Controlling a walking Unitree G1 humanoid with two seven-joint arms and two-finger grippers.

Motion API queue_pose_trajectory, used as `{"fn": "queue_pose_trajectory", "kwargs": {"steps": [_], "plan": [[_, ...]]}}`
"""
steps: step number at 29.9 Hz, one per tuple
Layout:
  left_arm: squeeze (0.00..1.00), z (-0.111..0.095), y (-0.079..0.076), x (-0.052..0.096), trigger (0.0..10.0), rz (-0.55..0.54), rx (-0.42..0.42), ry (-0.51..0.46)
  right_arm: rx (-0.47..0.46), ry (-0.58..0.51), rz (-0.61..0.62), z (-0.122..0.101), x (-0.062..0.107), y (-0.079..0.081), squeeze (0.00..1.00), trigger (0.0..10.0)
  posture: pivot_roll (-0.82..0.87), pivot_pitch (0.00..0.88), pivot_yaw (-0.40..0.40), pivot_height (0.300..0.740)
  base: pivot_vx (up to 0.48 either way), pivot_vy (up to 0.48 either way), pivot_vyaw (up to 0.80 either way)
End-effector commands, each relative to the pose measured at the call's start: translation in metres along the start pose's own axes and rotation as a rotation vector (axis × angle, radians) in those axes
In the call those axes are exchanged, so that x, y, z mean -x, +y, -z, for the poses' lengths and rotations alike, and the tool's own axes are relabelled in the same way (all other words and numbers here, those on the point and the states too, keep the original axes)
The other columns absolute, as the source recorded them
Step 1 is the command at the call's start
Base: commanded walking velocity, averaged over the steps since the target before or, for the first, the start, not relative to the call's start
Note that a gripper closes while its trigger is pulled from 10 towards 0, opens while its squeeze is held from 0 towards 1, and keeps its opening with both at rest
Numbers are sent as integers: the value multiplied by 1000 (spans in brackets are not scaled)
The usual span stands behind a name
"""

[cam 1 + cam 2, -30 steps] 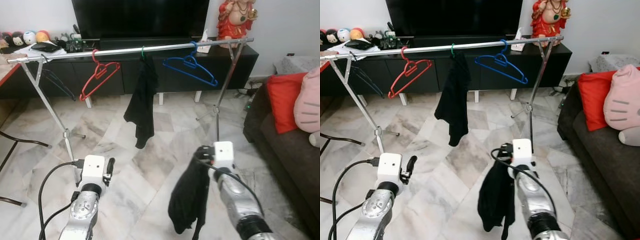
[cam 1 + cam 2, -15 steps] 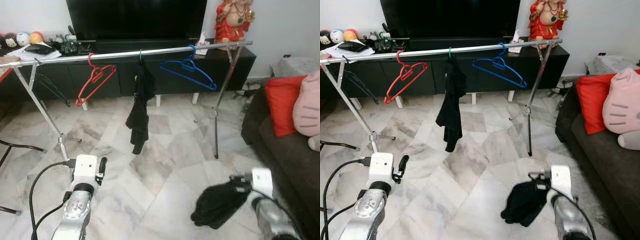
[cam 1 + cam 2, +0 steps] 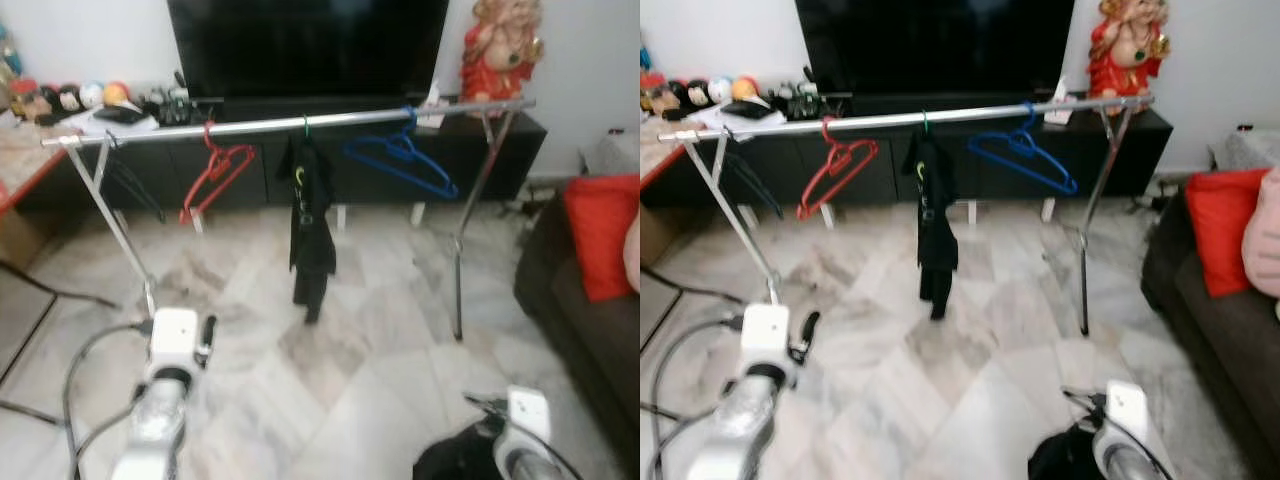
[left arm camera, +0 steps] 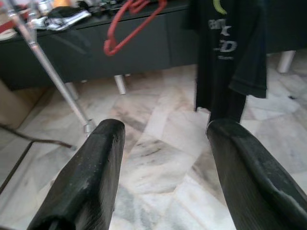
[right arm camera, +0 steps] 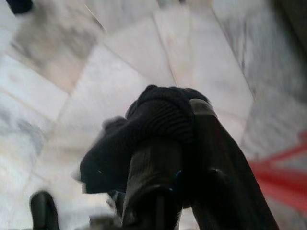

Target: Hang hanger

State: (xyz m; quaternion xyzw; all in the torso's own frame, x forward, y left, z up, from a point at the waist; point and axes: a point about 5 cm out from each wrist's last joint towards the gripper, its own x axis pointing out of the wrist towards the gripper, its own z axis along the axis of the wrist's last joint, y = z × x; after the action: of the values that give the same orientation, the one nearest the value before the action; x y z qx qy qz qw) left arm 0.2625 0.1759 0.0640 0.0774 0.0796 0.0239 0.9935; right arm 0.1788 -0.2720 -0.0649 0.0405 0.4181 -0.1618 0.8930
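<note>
— What's the left gripper [image 4: 163, 182] doing?
— Spread apart, empty, low over the marble floor [image 3: 350, 380]; the red hanger [image 3: 215, 175] and hung black T-shirt [image 3: 310, 215] lie beyond it.
— The right gripper [image 5: 184, 158]?
— Clenched on a dark garment [image 5: 144, 129], well short of the rail [image 3: 290, 123].

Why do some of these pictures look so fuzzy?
Both eye views are softly smeared all over, rail and hangers alike; the right wrist view blurs the floor while the dark garment stays fairly readable; the left wrist view is sharpest, shirt lettering visible.
</note>
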Motion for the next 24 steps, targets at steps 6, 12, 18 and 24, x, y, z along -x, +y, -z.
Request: {"fn": "queue_pose_trajectory", "kwargs": {"steps": [6,12,18,24], "plan": [[0,-4,8,-1,10000,-27,-14,-7,-42,3,-26,-2,-2,11,0,10000,43,0,-32,740,322,0,0],[0,-2,12,3,10000,-45,-18,3,-21,26,-29,5,0,11,0,10000,55,0,-42,740,330,0,0],[0,0,12,4,10000,-52,-16,21,1,34,-34,8,0,9,0,10000,52,0,-46,740,388,0,240],[0,0,10,4,10000,-60,-8,25,-31,34,-36,8,0,10,0,10000,59,0,-59,740,480,0,267]]}}
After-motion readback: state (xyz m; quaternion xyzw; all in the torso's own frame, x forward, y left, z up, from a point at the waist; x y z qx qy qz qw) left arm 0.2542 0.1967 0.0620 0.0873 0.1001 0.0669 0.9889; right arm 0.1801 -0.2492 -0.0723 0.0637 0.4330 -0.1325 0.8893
